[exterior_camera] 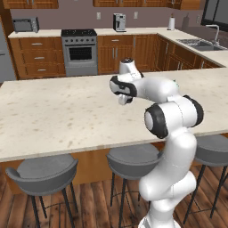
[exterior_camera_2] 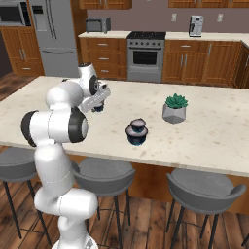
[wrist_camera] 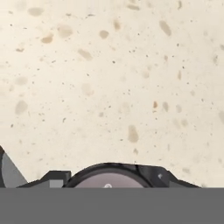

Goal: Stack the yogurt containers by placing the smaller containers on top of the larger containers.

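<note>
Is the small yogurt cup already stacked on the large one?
Not yet: the smaller cup is still in the gripper, and the wider cup sits on the counter, beside the potted plant.

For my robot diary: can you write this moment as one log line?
gripper: shut on yogurt cup | place: over island counter | stack: smaller cup not yet on wide cup

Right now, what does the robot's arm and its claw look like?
The glossy white robot arm is made of fat, rounded, tube-like segments joined by dark grey-black bands at the joints, like big elbows. It has no visible cables or markings. At its end sits a small white hand whose claw has two short, dark fingers.
</note>
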